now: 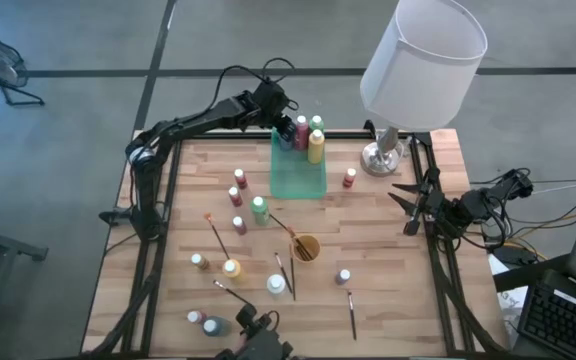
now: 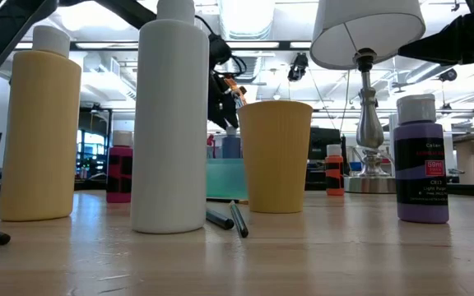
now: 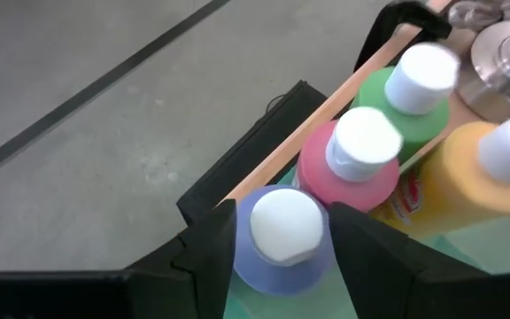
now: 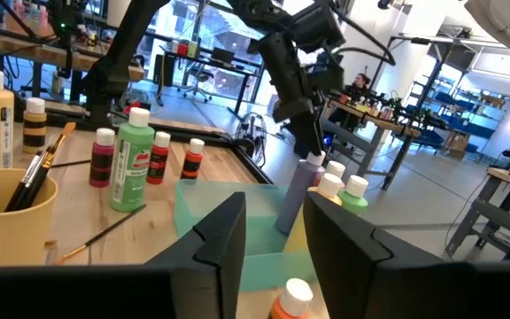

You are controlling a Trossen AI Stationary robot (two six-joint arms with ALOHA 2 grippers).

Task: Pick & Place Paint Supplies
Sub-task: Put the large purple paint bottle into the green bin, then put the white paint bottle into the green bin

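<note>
Releasing looks like the step in hand: the left claw [image 3: 277, 257] sits at the far corner of the green tray [image 1: 298, 180], fingers on either side of a purple-blue bottle [image 3: 277, 239] with a visible gap each side, so spread and not grasping, though the bottle leans in the right wrist view, so cannot tell whether it is fully let go. That bottle stands inside the tray next to a pink bottle [image 3: 352, 164], a green bottle [image 3: 410, 97] and a yellow bottle [image 3: 485, 177], packed tight in the far end, likely to leave the near end free for more. Right claw [image 1: 408, 205] waits off to the right of the tray near the lamp [image 1: 418, 60], fingers apart, holding nothing. Rest of the supplies are on the counter [image 1: 398, 290] on the near side of the tray: small red bottles [image 1: 239, 180], another green bottle [image 1: 259, 210], white bottle [image 1: 275, 285], purple bottle [image 1: 343, 276], loose brushes [image 1: 217, 235], plus an orange-yellow cup [image 1: 306, 247] with brushes stood in it. Bottles are smooth round plastic with pale caps; tray is translucent, rectangular; counter is wood planks; brushes thin with dark handles, and will likely roll.
</note>
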